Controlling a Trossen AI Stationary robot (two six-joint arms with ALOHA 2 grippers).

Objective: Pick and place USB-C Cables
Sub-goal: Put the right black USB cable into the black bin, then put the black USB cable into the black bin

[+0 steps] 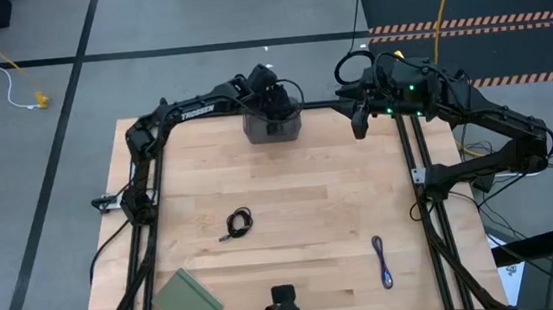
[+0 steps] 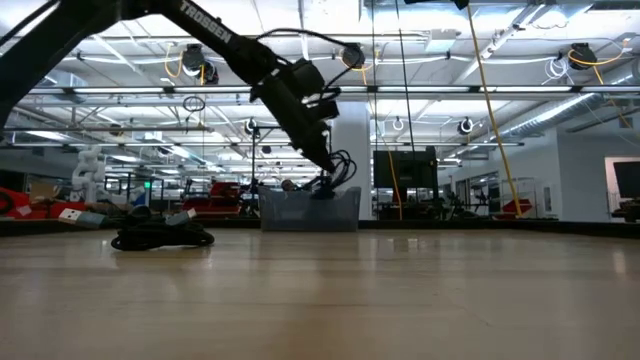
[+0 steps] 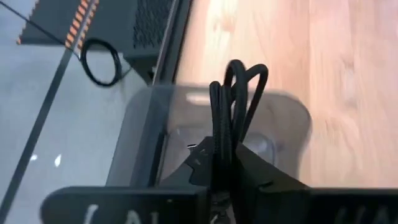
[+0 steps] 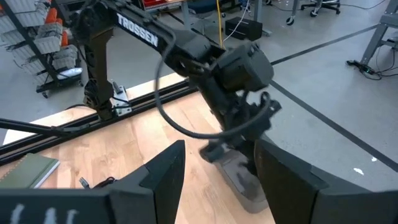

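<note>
My left gripper (image 1: 270,103) (image 3: 224,171) hangs over the dark grey tray (image 1: 274,130) (image 3: 146,124) at the table's far edge, shut on the loosely bundled black cable (image 3: 239,81) (image 2: 342,165). The coiled black cable (image 1: 239,222) (image 2: 160,238) lies flat on the table's middle left. The purple-blue cable (image 1: 382,262) lies as a folded strand near the right front. My right gripper (image 1: 359,123) (image 4: 214,171) is open and waits in the air at the far right corner, facing the left gripper (image 4: 239,118). My left gripper pinches the black bundled cable's strands (image 3: 217,134) between its two fingers, which point steeply down from above. The cable's looped end (image 3: 245,71) sticks out past the fingertips. The bundle is lifted clear, just over the tray's opening (image 2: 310,200).
A flat green pad (image 1: 187,301) lies at the near left corner. A dark camera mount (image 1: 282,305) sits at the near edge. The black frame rails (image 1: 432,212) run along both table sides. Bare wood (image 1: 300,193) lies between tray and cables.
</note>
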